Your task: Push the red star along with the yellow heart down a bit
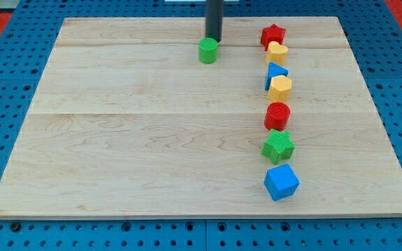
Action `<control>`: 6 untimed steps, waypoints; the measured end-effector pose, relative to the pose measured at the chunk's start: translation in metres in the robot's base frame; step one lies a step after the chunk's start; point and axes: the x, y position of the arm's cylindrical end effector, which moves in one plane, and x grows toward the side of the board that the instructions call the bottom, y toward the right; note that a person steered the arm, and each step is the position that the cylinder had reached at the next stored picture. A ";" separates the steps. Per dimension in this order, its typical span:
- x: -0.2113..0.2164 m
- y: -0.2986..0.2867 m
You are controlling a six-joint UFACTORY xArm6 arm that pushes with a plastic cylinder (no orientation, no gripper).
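The bare rod's tip (213, 40) pinches nothing, touching the green cylinder (207, 51); the red star (273, 35) sits off toward the view's right of it, with the yellow heart (277, 52) just below the star.

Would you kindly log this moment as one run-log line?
my tip: just behind green cylinder | red star: touching yellow heart, view's top right | push: not begun

You've got a green cylinder (208, 50) near the table's top edge, mid-width. Down the right side, top to bottom: blue triangle (275, 72), touching a yellow hexagon-ish block (280, 88), then red cylinder (278, 116), green star (278, 146), and blue cube (281, 182) near the bottom edge.
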 end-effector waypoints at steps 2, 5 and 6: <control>-0.045 0.066; -0.023 0.145; 0.002 0.143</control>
